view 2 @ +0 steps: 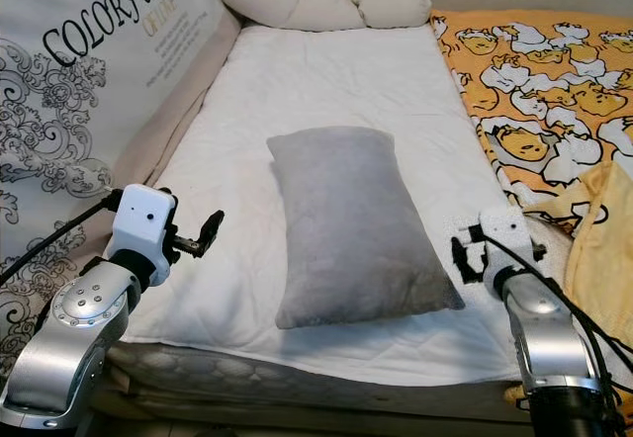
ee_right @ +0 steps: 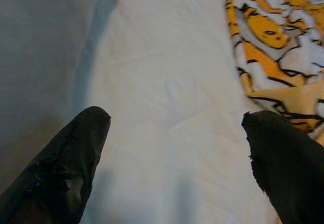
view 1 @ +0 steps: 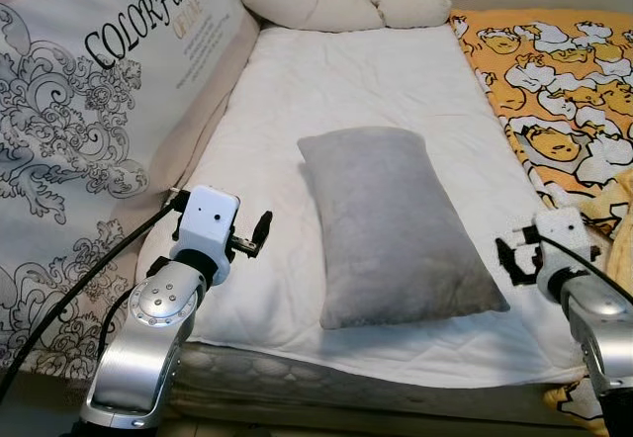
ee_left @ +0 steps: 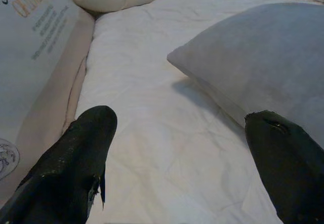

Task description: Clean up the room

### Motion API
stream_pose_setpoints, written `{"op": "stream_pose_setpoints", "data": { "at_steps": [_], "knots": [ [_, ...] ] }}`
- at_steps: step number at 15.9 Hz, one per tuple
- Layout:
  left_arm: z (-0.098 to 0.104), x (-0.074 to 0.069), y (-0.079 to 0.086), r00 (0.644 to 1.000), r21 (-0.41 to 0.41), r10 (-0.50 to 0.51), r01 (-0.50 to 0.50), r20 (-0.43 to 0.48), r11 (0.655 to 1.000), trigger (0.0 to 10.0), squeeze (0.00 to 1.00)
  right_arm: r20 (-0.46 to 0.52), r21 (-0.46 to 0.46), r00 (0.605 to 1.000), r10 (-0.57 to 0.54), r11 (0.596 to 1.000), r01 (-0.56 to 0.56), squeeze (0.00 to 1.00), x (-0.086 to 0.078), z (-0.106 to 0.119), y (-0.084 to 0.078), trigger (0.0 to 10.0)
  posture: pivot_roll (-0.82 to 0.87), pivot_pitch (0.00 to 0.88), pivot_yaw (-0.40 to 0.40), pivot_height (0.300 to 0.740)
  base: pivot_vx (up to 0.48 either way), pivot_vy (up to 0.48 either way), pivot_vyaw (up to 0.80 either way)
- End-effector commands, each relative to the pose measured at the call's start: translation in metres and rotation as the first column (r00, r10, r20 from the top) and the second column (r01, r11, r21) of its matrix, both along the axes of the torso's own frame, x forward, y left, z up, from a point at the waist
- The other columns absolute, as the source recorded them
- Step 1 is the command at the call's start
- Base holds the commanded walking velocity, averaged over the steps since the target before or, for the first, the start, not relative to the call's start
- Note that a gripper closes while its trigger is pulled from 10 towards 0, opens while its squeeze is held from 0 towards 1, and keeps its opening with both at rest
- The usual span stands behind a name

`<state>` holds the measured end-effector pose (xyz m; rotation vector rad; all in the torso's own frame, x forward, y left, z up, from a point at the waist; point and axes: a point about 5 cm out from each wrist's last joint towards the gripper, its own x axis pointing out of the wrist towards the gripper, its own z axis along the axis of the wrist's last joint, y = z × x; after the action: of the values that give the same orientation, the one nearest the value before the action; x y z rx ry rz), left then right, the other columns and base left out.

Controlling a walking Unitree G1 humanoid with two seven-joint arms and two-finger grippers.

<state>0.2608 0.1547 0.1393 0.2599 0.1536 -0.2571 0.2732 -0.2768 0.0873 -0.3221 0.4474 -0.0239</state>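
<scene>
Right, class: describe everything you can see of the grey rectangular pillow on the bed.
The grey rectangular pillow looks soft, plush and velvety, plain with no pattern, plump with rounded corners. It lies flat on the white quilted bed sheet, lengthwise along the bed, slightly slanted, its near end close to the foot edge. Only the sheet touches it. The open left gripper and open right gripper hover on either side, not touching it.
</scene>
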Motion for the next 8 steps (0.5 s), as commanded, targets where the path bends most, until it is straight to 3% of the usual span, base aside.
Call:
{"op": "stream_pose_setpoints", "data": {
  "at_steps": [1, 4, 8],
  "knots": [
    [0.000, 0.001, 0.000, 1.000, 0.014, -0.010, 0.010, 0.002, 1.000, 10.0, 0.00, -0.010, 0.051, 0.999, 0.046, 0.998, -0.045, 0.00, 0.001, -0.002, 0.010, 10.0, 0.06, 0.000, 0.037, 0.740, 0.000, 0.000, 0.00],
    [0.000, 0.002, -0.001, 1.000, 0.014, -0.015, 0.015, 0.001, 1.000, 10.0, 0.00, -0.133, 0.109, 0.970, 0.203, 0.976, -0.189, 0.00, -0.010, -0.024, 0.038, 10.0, 0.06, 0.000, 0.035, 0.740, 0.000, 0.000, 0.00],
    [0.001, 0.003, -0.002, 1.000, 0.008, -0.010, 0.010, 0.005, 1.000, 10.0, 0.00, -0.145, 0.283, 0.960, 0.240, 0.940, -0.192, 0.00, -0.015, -0.030, 0.058, 10.0, 0.07, 0.000, 0.024, 0.740, 0.000, 0.000, 0.00]
  ]
}}
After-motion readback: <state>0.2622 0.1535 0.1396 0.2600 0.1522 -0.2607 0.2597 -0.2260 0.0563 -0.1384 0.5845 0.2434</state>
